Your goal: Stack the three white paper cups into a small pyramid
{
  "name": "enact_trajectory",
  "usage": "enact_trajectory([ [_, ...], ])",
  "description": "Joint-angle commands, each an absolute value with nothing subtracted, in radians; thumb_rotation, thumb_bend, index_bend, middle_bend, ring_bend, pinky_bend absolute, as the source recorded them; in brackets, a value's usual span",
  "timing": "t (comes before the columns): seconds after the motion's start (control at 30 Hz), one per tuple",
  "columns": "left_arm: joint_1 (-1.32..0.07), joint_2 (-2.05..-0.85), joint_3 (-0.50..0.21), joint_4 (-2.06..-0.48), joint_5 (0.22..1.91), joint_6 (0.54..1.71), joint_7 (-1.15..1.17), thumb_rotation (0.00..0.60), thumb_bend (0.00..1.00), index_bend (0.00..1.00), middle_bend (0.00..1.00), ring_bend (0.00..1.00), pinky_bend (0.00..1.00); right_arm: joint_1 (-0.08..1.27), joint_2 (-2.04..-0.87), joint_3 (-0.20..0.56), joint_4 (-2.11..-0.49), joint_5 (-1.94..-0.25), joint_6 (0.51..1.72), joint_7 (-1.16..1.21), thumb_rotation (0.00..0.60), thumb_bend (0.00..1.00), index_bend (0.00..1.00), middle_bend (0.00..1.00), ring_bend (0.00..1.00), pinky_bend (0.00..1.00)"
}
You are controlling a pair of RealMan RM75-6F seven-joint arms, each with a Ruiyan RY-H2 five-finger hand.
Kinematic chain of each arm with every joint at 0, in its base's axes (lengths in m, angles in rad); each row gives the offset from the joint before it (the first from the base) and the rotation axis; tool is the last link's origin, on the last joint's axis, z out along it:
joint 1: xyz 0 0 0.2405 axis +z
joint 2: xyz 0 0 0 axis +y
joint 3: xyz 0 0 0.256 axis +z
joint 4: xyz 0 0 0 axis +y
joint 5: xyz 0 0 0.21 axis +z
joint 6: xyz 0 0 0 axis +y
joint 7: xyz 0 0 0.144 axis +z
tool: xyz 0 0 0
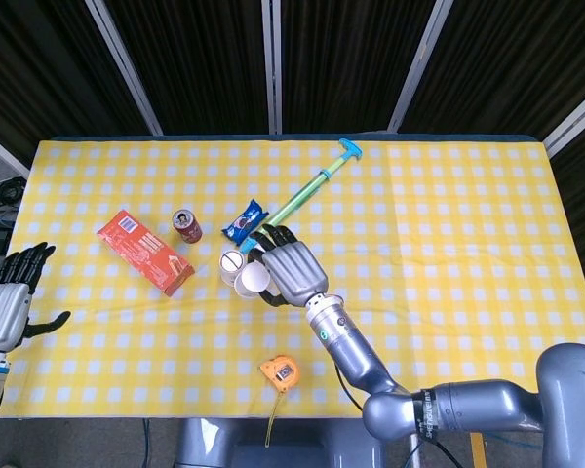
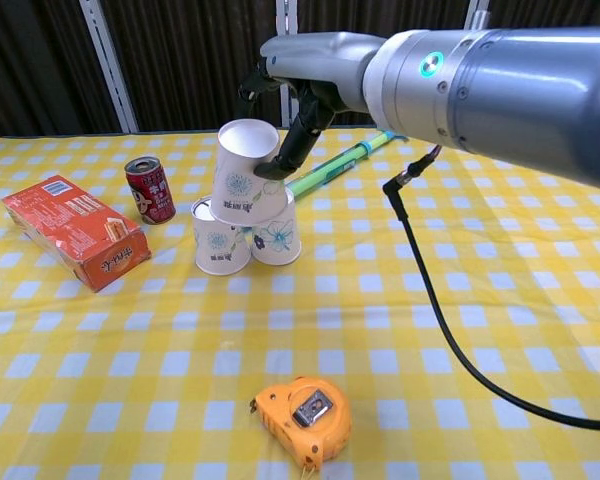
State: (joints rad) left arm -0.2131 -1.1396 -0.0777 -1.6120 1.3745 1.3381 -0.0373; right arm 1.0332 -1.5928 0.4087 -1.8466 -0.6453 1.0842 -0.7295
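Above the two upturned cups (image 2: pixel 248 238) on the worktop (image 2: pixel 460 330), the right hand (image 2: pixel 305 75) holds the third cup (image 2: pixel 244 172), fingers (image 2: pixel 298 135) curled around it. At the worktop's edge, the left hand (image 1: pixel 5 310) hangs empty, fingers spread.

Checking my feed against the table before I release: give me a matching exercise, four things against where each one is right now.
Things:
1. third cup
2. soda can
3. tape measure
4. left hand

Places:
A. near table edge, alone
B. held by the right hand over the two base cups
C. off to the side, holding nothing
D. between the red box and the cups

Pairs: 1-B, 2-D, 3-A, 4-C
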Motion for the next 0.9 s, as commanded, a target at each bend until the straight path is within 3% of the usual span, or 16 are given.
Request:
enact_trajectory([
  [0.03, -0.216, -1.140, -0.078, -1.611, 1.377, 1.333, -0.043, 0.600, 0.21, 0.00, 0.00, 0.00, 0.00, 1.059, -1.623, 0.415, -1.797, -0.640, 1.085, -0.719, 0.600, 0.27, 0.48, 0.14, 0.00, 0.11],
  [0.33, -0.221, -1.142, -0.076, -1.608, 1.382, 1.320, -0.047, 0.600, 0.21, 0.00, 0.00, 0.00, 0.00, 1.095, -1.728, 0.399, -1.610, -0.698, 1.082, -0.630, 0.600, 0.27, 0.48, 0.14, 0.00, 0.11],
  [0.9, -0.222, -1.142, -0.076, -1.606, 1.381, 1.311, -0.053, 0.600, 0.21, 0.00, 0.00, 0.00, 0.00, 1.127, -1.805, 0.402, -1.466, -0.720, 1.070, -0.577, 0.600, 0.27, 0.48, 0.15, 0.00, 0.11],
])
